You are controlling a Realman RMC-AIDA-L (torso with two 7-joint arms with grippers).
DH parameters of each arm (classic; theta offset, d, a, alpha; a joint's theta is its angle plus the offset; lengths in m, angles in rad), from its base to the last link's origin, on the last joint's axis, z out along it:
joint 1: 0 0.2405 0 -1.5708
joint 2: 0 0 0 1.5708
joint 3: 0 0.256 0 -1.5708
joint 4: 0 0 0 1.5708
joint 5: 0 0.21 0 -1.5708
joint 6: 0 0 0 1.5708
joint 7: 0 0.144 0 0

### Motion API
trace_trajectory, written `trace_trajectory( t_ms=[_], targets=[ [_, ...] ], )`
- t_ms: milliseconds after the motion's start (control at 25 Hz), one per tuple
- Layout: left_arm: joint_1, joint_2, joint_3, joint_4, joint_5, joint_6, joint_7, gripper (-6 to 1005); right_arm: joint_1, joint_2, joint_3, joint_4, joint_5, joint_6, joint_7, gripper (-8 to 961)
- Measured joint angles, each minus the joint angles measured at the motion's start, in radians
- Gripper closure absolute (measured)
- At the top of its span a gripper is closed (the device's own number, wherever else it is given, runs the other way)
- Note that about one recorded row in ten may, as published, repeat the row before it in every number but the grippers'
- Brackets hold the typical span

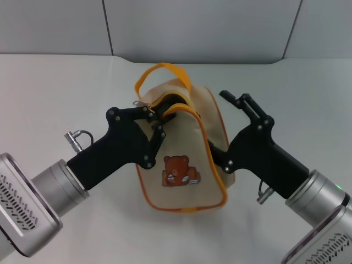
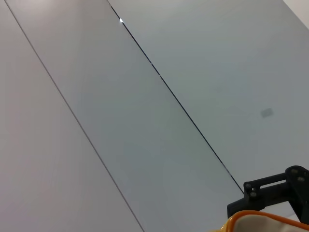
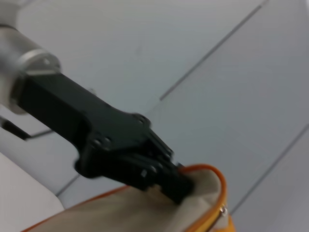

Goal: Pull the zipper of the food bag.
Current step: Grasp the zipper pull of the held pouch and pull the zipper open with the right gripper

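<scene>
The food bag stands upright in the middle of the table, beige with orange piping, a bear print and an orange loop strap. Its zipper gapes along the top, and a small silvery pull tab hangs at the near-left end. My left gripper is shut on the zipper edge of the bag's top, just right of the tab; the right wrist view shows it pinching the beige fabric. My right gripper is open at the bag's right side, one finger in the air and the other against the bag.
The bag stands on a white table with a grey panelled wall behind it. The left wrist view shows mostly wall, with the bag's orange rim and the right gripper's finger in one corner.
</scene>
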Motion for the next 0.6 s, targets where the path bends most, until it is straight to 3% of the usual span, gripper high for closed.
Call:
trace_trajectory(
  t_ms=[600],
  targets=[
    [0.0, 0.0, 0.014, 0.0, 0.001, 0.004, 0.0, 941, -0.003, 0.0, 0.042, 0.023, -0.025, -0.077, -0.004, 158]
  ],
)
